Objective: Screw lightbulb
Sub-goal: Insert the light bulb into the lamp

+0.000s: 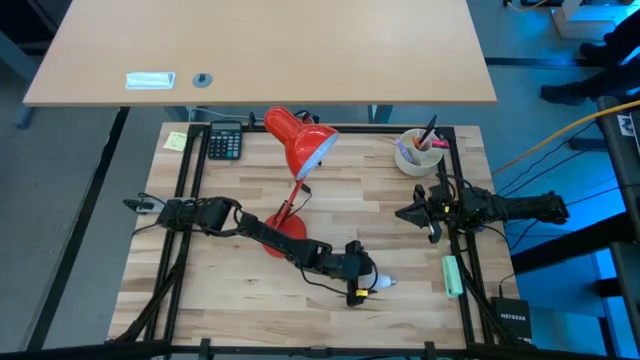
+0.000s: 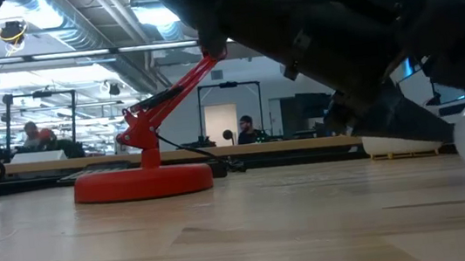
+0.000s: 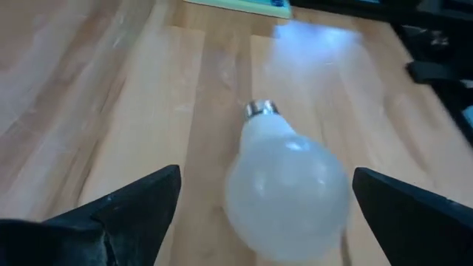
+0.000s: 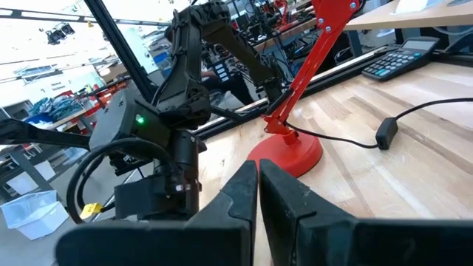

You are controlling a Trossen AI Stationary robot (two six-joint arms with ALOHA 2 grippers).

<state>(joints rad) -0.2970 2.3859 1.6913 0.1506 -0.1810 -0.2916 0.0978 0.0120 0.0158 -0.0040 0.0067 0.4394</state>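
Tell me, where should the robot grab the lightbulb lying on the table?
Probably the round white glass of the lightbulb, from above. It lies on its side, and the open left gripper already straddles that widest part, leaving the silvery screw base free for the lamp.

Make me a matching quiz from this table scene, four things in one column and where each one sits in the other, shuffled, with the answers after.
Things
1. small white lightbulb with a silvery screw base
2. red desk lamp with a round base
3. dark calculator
4. white cup holding pens

Places
A. far right corner of the wooden table
B. middle of the table, shade toward the far edge
C. far left, beside a yellow sticky note
D. lying on the near part of the table between the left gripper's open fingers

Pairs: 1-D, 2-B, 3-C, 4-A
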